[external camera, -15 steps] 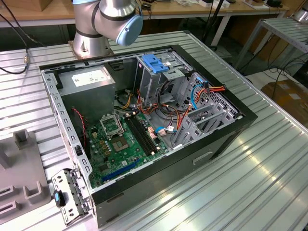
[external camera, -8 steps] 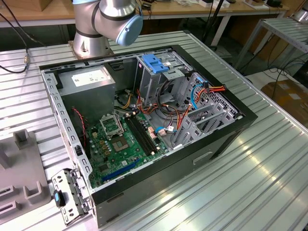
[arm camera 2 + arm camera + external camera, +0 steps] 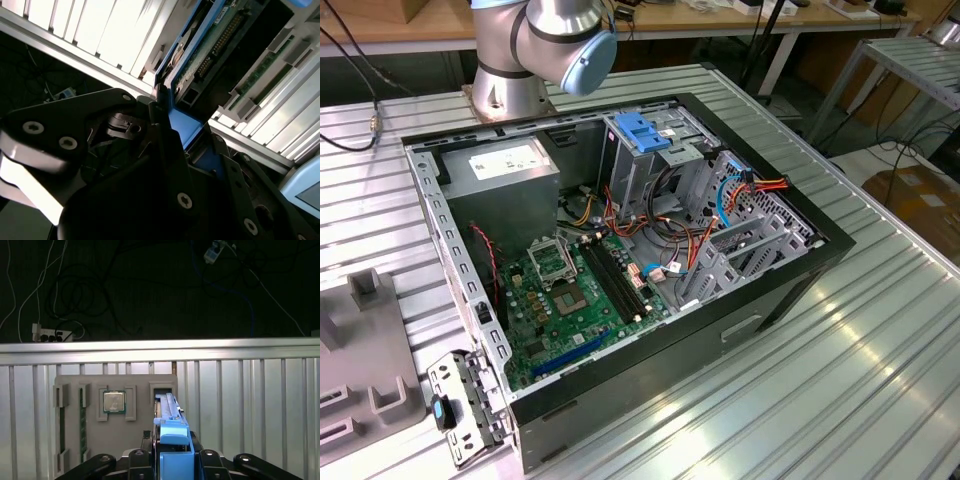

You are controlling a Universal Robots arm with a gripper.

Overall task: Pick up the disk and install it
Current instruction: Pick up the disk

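**Claw clenching the disk's blue tab, disk on edge at the grey tray**

In the exterior view the ribbed metal counter (image 3: 880, 330) is carrying an open computer case (image 3: 620, 395) lying on its side, with the green motherboard (image 3: 570, 300) facing up. A grey power-supply box (image 3: 505, 165) is sitting at one end of the case. Near it a metal drive cage (image 3: 660, 170) topped by a blue latch is standing among loose coloured cables. The arm (image 3: 545, 40) is rising behind the case. A grey tray (image 3: 370, 370) is lying on the counter at the exterior view's left, apart from the case.

In the first wrist view the disk (image 3: 167, 402) is standing on its thin edge and showing edge-on. Its long axis is running straight away from the claw (image 3: 172, 460), with the far end sitting at a slot in the tray and the blue tab end pointing back at the claw. The claw is clenching that tab, with a black finger pressing on each side. Just beside the disk a processor chip (image 3: 114, 401) is resting in a square pocket, and memory sticks (image 3: 83, 425) are lying in narrow slots further along. Past the counter's edge, cables and a power strip (image 3: 50, 335) are lying in the dark.

The second wrist view is showing the disk's broad face, which the first is not. A green circuit board and connector pins are showing, with the blue carrier rail running along one side. The fingers (image 3: 162, 135) are crowding in front and hiding the tab end.
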